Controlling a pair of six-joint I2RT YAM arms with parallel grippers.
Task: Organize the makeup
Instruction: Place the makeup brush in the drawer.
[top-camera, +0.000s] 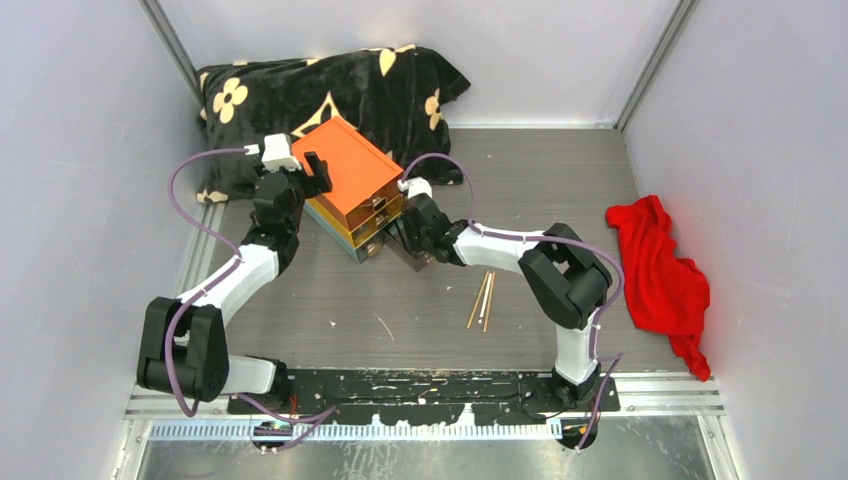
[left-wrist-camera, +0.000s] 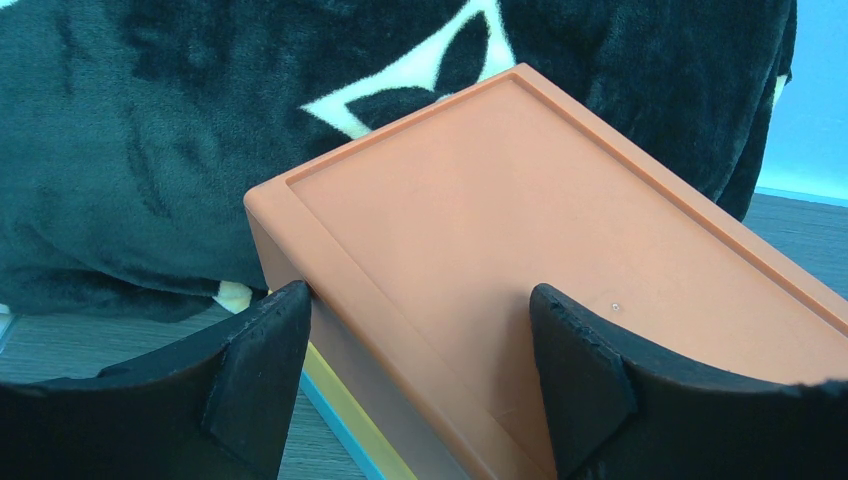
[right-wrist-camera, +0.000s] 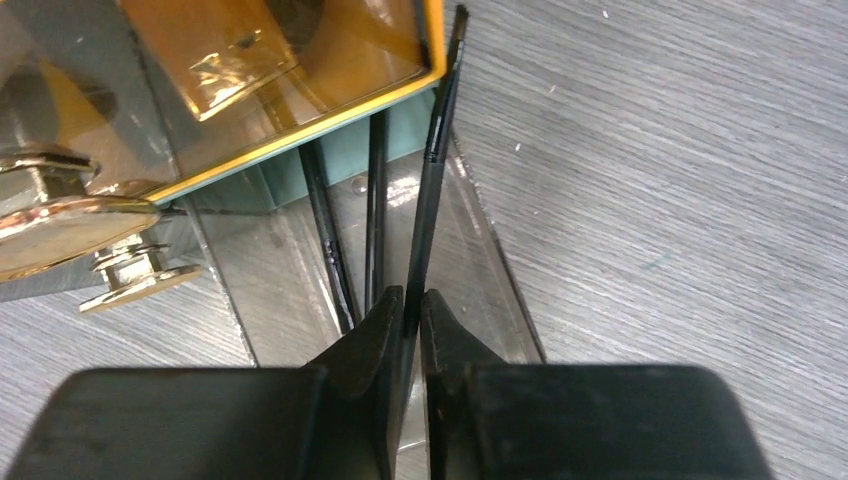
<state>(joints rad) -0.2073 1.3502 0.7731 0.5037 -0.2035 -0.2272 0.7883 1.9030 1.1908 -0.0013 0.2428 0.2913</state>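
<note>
My right gripper (right-wrist-camera: 408, 300) is shut on a thin black brush (right-wrist-camera: 432, 170). It holds the brush over the pulled-out clear bottom drawer (right-wrist-camera: 490, 290) of the orange-topped drawer box (top-camera: 352, 172). Two more thin black brushes (right-wrist-camera: 328, 240) lie in that drawer. In the top view my right gripper (top-camera: 402, 238) is at the box's front. Thin tan brushes (top-camera: 482, 298) lie on the table to its right. My left gripper (left-wrist-camera: 420, 340) is open, its fingers (left-wrist-camera: 260, 370) astride the box's orange top (left-wrist-camera: 520, 220) at its left edge. The other cosmetics are out of view.
A black plush cushion (top-camera: 300, 90) with cream flowers lies behind the box against the back wall. A red cloth (top-camera: 665, 270) lies at the right wall. Gold drawer knobs (right-wrist-camera: 60, 230) stick out left of the open drawer. Grey walls close in three sides.
</note>
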